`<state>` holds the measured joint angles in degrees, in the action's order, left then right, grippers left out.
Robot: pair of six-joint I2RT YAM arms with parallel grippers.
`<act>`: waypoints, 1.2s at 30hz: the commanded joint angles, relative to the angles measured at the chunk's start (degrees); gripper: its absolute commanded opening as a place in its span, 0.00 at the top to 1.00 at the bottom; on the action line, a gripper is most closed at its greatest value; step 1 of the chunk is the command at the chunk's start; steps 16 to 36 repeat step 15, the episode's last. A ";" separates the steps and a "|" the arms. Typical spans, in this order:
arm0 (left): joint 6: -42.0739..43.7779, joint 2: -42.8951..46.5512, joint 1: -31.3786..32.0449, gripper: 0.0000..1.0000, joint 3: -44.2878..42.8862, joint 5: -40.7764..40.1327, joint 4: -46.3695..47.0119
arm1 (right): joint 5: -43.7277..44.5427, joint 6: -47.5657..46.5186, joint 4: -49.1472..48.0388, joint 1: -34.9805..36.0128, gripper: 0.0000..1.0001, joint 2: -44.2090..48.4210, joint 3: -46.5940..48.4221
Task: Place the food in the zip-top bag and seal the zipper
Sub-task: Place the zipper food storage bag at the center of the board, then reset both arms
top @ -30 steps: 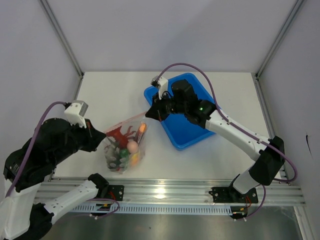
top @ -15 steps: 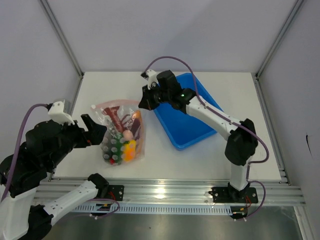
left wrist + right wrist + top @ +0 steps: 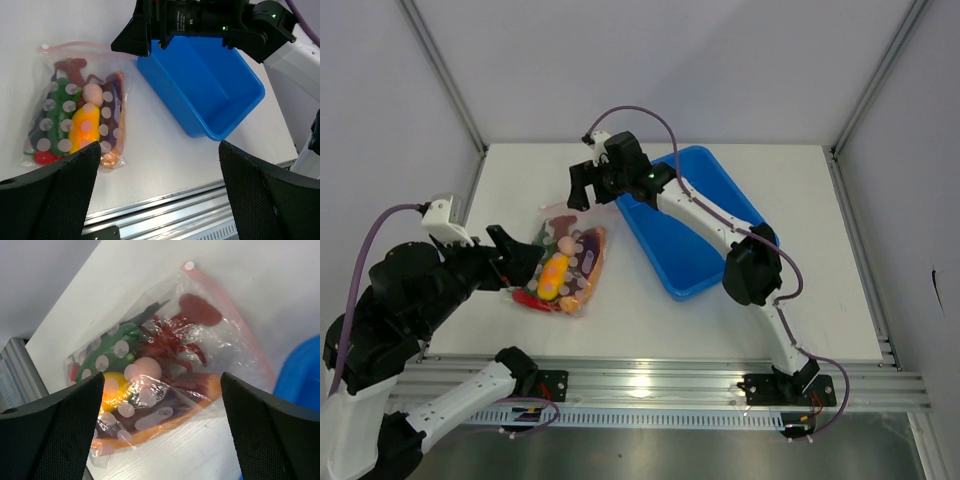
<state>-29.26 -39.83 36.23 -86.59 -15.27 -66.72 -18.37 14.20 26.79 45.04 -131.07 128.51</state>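
Note:
The zip-top bag lies flat on the white table with the food inside. Through it I see a yellow pepper, a green cucumber, a pale egg, red chilies and a brown steak. The zipper runs as one flat pink line along the bag's far edge, with its white slider at the left end. My left gripper is open beside the bag's near-left side, holding nothing. My right gripper hangs open high above the zipper edge, also holding nothing.
A blue plastic tub stands right of the bag, close to the zipper's right end. The right arm stretches across the tub. A metal rail runs along the table's near edge.
Both grippers have opened and let go of the bag, which has dropped flat on the table. The right gripper has swung left along the zipper edge.

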 commanded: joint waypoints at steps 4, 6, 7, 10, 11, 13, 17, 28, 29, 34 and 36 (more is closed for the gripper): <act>-4.84 2.92 -0.19 0.01 8.09 4.27 10.63 | 12.20 -2.51 11.25 -0.56 0.01 15.56 -0.80; -6.16 3.53 -0.19 0.00 12.57 6.99 14.41 | 18.43 -2.94 16.62 0.40 0.01 24.22 -6.93; -6.60 4.32 -0.11 0.00 13.80 8.22 16.08 | 21.16 -3.64 17.85 1.80 0.01 27.76 -10.09; -9.06 6.16 -0.10 0.01 21.00 12.27 21.88 | 28.20 -2.87 20.58 4.61 0.01 43.36 -25.11; -9.85 6.69 -0.10 0.01 22.32 13.41 24.33 | 28.82 -1.73 20.50 5.84 0.01 47.61 -29.06; -11.87 8.97 -0.19 0.00 26.97 17.27 26.98 | 27.96 3.00 20.33 6.38 0.01 60.40 -40.14; -13.54 11.17 -0.19 0.00 32.23 21.04 31.88 | 25.77 6.79 18.48 6.64 0.01 68.97 -50.31; -13.54 11.17 -0.19 0.00 32.23 21.04 31.88 | 25.77 6.79 18.48 6.64 0.01 68.97 -50.31; -13.54 11.17 -0.19 0.00 32.23 21.04 31.88 | 25.77 6.79 18.48 6.64 0.01 68.97 -50.31; -13.54 11.17 -0.19 0.00 32.23 21.04 31.88 | 25.77 6.79 18.48 6.64 0.01 68.97 -50.31; -13.54 11.17 -0.19 0.00 32.23 21.04 31.88 | 25.77 6.79 18.48 6.64 0.01 68.97 -50.31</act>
